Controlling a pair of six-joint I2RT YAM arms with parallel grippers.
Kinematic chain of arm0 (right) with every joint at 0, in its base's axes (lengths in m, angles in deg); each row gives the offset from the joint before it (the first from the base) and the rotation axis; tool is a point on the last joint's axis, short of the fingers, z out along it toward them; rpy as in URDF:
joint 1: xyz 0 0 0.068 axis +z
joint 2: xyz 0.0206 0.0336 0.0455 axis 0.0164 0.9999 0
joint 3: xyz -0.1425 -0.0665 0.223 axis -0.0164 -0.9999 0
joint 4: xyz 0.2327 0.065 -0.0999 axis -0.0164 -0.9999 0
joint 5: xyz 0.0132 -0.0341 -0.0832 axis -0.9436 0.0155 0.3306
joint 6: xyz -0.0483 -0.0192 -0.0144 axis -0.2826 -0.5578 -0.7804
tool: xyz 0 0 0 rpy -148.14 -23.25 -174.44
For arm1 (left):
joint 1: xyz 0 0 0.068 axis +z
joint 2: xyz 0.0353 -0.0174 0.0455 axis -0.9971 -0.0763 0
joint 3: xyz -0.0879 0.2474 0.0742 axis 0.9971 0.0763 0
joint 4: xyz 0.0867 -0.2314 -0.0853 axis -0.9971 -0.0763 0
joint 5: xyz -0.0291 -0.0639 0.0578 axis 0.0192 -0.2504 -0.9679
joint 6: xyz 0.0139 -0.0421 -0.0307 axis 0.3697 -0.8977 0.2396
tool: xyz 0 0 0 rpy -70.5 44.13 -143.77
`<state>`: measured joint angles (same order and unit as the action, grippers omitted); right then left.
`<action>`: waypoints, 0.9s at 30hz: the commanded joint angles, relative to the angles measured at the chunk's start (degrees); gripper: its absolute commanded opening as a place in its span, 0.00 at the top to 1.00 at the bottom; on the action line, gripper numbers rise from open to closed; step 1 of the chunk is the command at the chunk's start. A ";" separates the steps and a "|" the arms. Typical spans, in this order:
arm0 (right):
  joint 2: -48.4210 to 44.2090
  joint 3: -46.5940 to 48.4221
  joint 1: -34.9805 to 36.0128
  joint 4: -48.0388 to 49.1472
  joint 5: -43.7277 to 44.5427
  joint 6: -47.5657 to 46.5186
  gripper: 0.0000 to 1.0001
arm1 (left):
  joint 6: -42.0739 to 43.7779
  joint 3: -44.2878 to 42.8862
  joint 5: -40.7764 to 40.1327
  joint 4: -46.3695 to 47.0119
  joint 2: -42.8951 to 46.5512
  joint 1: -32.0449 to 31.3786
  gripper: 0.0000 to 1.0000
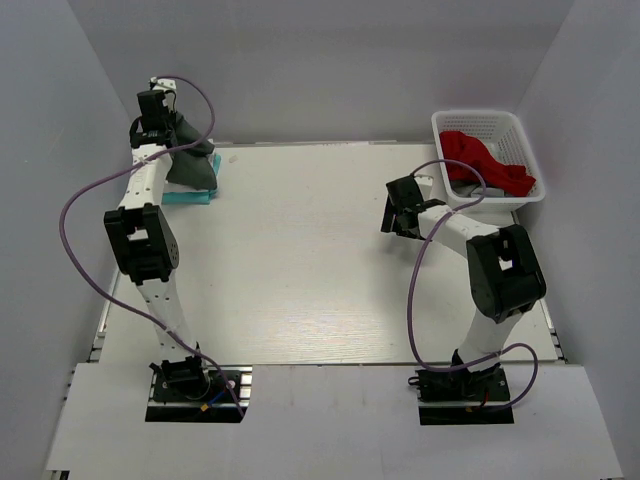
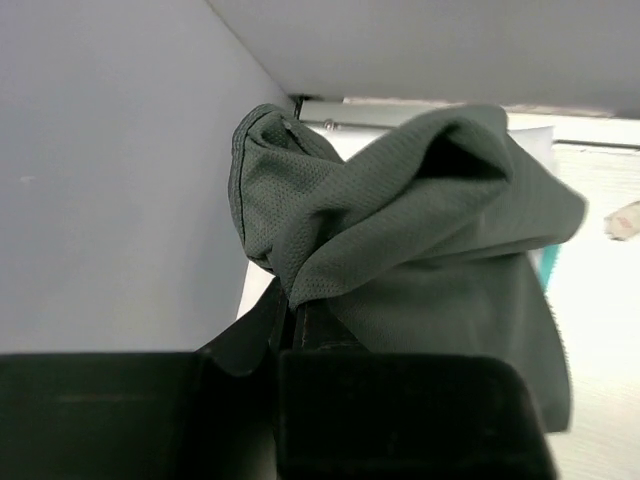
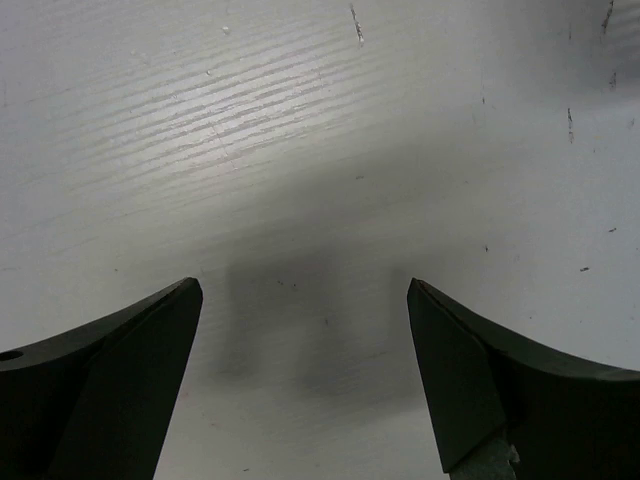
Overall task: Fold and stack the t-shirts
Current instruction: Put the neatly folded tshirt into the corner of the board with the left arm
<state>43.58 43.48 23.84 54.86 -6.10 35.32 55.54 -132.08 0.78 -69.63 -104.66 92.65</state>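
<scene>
Where the table reaches its far-right corner, basket holds red t-shirt. Far-left corner: dark grey t-shirt hangs bunched from left gripper, clamped on it, above teal t-shirt. Right gripper gapes wide, empty. Step looks like stacking grey; next probably lower, release.

A robot lab cell: plain walls enclose a pale table carrying bolted, cabled arms.

The basket sits on the table's far right, a t-shirt inside. Far left, a folded t-shirt lies beneath a hanging t-shirt.
</scene>
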 commanded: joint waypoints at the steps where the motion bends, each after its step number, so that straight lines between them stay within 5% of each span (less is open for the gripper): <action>1: 1.45 3.92 -0.04 -1.12 0.88 0.12 0.11 | -0.08 -3.31 0.69 2.49 -4.06 1.58 1.00; 5: 3.46 5.60 0.04 -2.78 0.80 0.20 0.11 | -0.61 -5.08 -3.69 5.30 -8.28 2.73 0.96; 6: 3.82 6.12 0.04 -3.31 0.80 0.46 0.11 | -0.61 -5.69 -4.40 5.82 -8.99 3.25 0.88; 7: 3.99 6.65 0.04 -3.31 0.62 0.47 0.11 | -1.22 -6.56 -5.10 6.53 -9.70 3.87 0.55; 10: 5.31 8.15 0.22 -3.84 0.01 0.47 0.11 | -2.80 -8.76 -7.56 7.06 -11.46 5.01 0.16; 14: 6.28 9.82 0.31 -4.89 -0.61 0.64 0.12 | -4.39 -10.70 -8.54 7.76 -12.96 5.63 0.00; 23: 1.01 5.35 0.40 -0.94 -3.68 -0.23 0.10 | -10.35 -8.34 -1.60 2.32 -7.60 4.23 0.00; 27: -5.91 0.77 0.57 2.84 -5.35 -0.94 0.10 | -18.34 -5.44 10.04 -3.74 -1.90 3.08 0.00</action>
<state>44.37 46.46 24.25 53.64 -10.17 35.04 44.37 -138.83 0.76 -68.60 -116.17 97.31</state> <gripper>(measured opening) 0.902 0.997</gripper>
